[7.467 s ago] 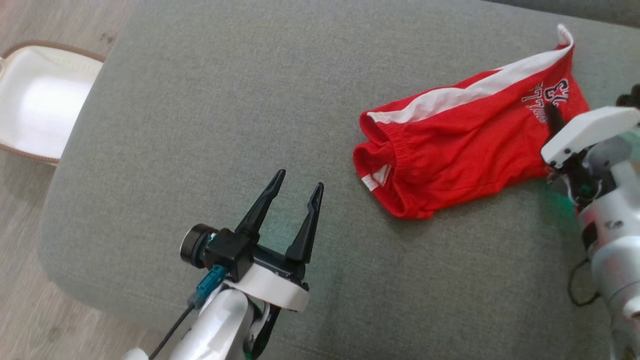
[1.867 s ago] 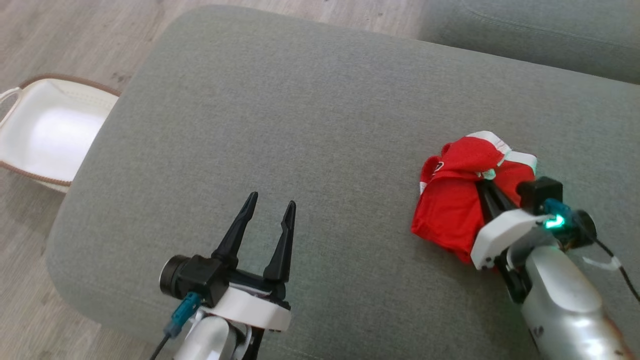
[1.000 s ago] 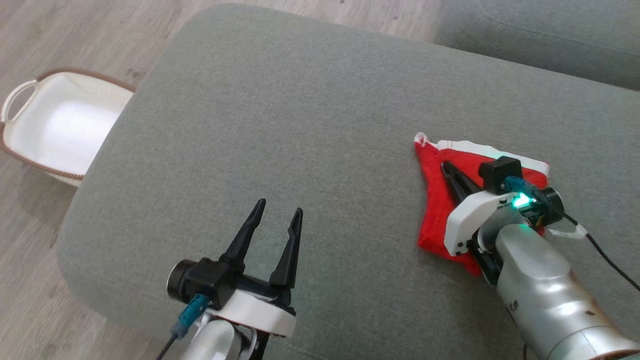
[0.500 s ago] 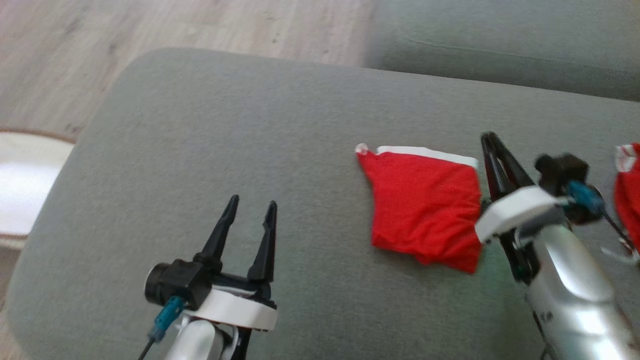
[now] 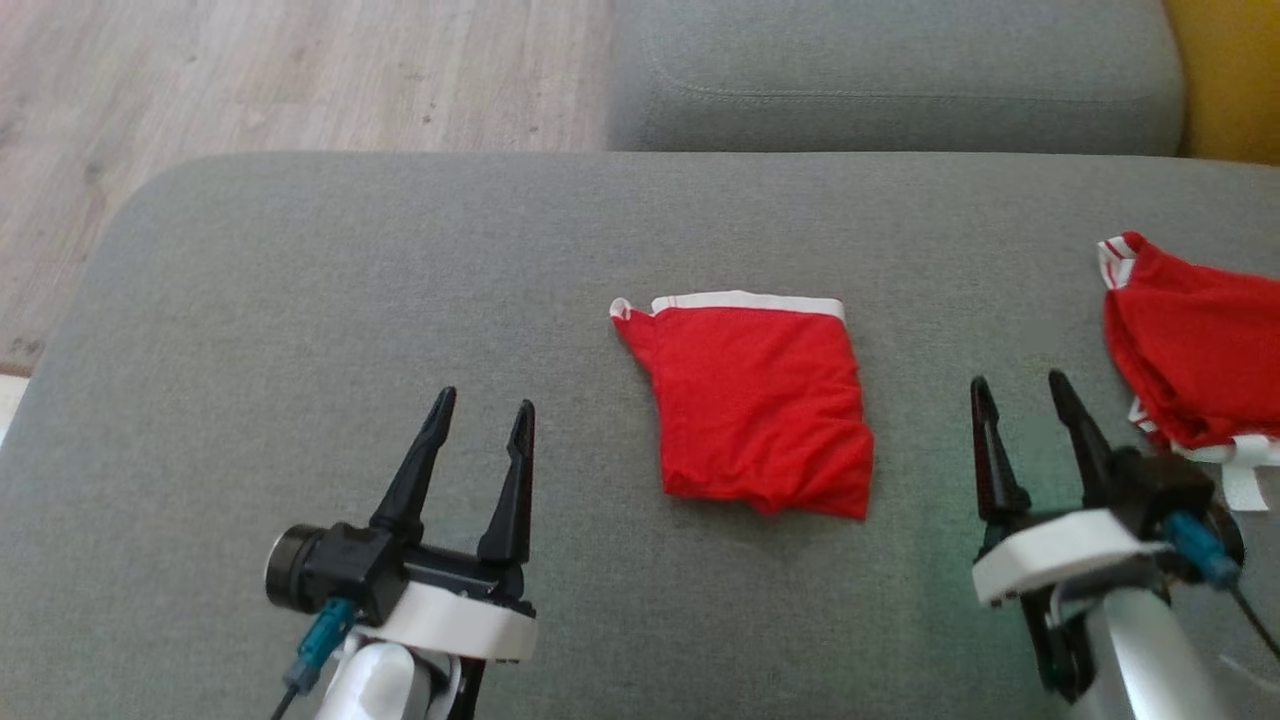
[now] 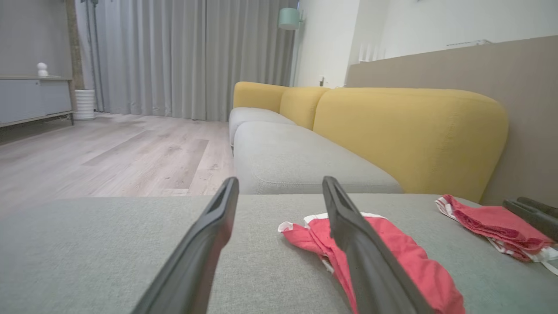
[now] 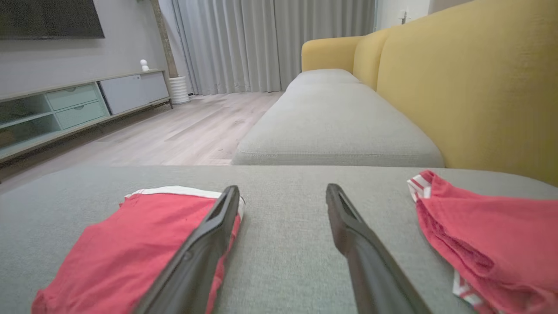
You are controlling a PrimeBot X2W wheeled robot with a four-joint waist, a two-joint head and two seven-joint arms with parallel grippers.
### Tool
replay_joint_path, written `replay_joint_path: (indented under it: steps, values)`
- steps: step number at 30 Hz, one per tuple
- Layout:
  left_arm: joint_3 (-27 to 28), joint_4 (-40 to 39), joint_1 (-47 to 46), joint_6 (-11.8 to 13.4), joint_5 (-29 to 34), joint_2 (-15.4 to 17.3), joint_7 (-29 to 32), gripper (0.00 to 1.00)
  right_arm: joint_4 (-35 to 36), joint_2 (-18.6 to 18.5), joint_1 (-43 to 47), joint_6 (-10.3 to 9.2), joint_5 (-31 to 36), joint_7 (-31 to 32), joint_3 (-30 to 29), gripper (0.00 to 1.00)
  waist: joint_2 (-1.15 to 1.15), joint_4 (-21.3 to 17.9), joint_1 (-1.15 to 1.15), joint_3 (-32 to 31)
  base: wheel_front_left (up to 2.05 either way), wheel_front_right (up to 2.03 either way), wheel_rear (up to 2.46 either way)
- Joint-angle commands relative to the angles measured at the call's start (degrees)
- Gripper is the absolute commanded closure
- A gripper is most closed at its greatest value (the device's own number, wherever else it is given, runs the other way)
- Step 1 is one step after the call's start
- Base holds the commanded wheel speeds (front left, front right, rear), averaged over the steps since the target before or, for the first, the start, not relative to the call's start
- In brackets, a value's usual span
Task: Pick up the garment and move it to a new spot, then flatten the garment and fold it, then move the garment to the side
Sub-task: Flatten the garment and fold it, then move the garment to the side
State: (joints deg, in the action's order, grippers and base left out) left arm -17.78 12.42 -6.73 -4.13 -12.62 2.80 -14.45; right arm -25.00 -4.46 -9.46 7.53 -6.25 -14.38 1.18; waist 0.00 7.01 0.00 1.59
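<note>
The garment (image 5: 760, 400) is red with a white band along its far edge and lies folded in a rough square on the grey sofa cushion (image 5: 350, 280); nothing holds it. My left gripper (image 5: 483, 400) stands open and empty to its left, fingers pointing away from me. To the garment's right, my right gripper (image 5: 1017, 380) is open and empty, a short way off the fabric. In the left wrist view the garment (image 6: 392, 248) lies behind the right finger of my left gripper (image 6: 280, 179). In the right wrist view the garment (image 7: 130, 244) lies left of my right gripper (image 7: 283, 187).
A second red garment with white trim (image 5: 1190, 350) lies crumpled at the cushion's right edge, also seen as red cloth (image 7: 475, 222) right of my right fingers. Another grey cushion (image 5: 890, 80) lies beyond. A yellow backrest (image 6: 409, 135) runs along the right. Wooden floor (image 5: 250, 70) lies left.
My right gripper has opened, let go of the garment and drawn back to its right. The garment now lies folded by itself. The head camera has swung, bringing the second red garment into view.
</note>
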Motion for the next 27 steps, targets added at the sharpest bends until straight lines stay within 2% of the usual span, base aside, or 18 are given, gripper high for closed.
replay_joint_path:
  steps: [1, 7, 14, 27]
  values:
    - [2.23, -2.05, -0.98, -0.31, -0.04, 0.08, -0.55, 0.0, 2.22, 0.25, -1.13, -0.04, 0.38, -0.62, 1.05, 0.0, 0.0, -0.23, 0.0, -0.16, 0.0, 0.0, 0.0]
    - [2.21, -1.86, 0.43, -0.61, 0.2, 0.08, -0.55, 0.0, 3.34, 1.27, 2.27, -0.04, 1.63, -0.62, -0.32, 0.0, 0.0, -0.89, 0.0, -0.51, 0.0, 0.0, 0.0]
    - [1.87, -2.49, 0.08, -0.56, -0.22, 0.08, -0.55, 0.0, 3.76, 1.51, 1.24, -0.04, 1.84, -0.62, -0.24, 0.0, 0.0, -0.42, 0.0, 0.75, 0.0, 0.0, 0.0]
    - [-0.46, -1.97, -2.8, -1.19, -0.26, 0.08, -0.55, 0.0, -0.75, 1.57, -5.14, -0.04, 1.47, 0.31, 3.19, 0.0, 0.0, 4.42, 0.0, 6.42, 0.0, 0.0, 0.0]
